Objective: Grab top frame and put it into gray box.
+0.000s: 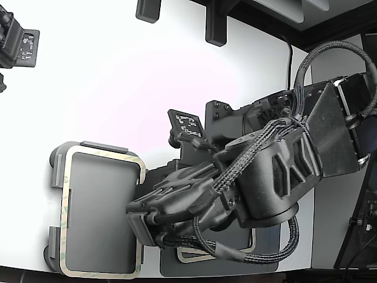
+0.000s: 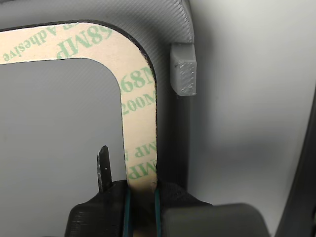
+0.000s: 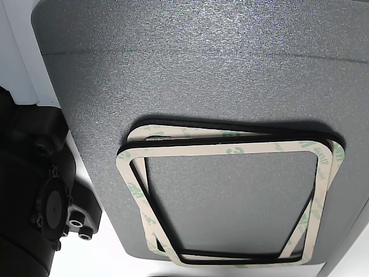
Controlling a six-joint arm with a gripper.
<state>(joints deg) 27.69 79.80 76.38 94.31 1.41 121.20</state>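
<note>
The gripper (image 2: 140, 190) pinches the frame (image 2: 138, 123) on one long side, its fingers pressed together on the beige strip near a rounded corner, as the wrist view shows. In the exterior view the gripper (image 1: 141, 215) sits at the right edge of the box (image 1: 57, 168), low on the exterior view's left, and the frame (image 1: 65, 194) already lies over the box's rim, its hollow middle showing the gray floor.

The step in hand looks like the placing, close to its end. To finish it well, the frame should be squared so each corner sits inside the raised tabs; the wrist view shows one tab (image 2: 183, 69) just beside the strip's outer edge, so little slack is left. The strip is thin and looks limp, so lowering flat and letting go only when the held side rests on the box seems wise. Opening the fingers gently and lifting straight away should keep the strip from dragging or sticking.

The frame lies flat, face up, printed side showing. Its long axis runs near to far in the exterior view, matching the box's long side.

On the dark mat (image 3: 202, 69) in the other view, a stack (image 3: 230, 202) of like frames remains, slightly fanned, well apart from the box.
</note>
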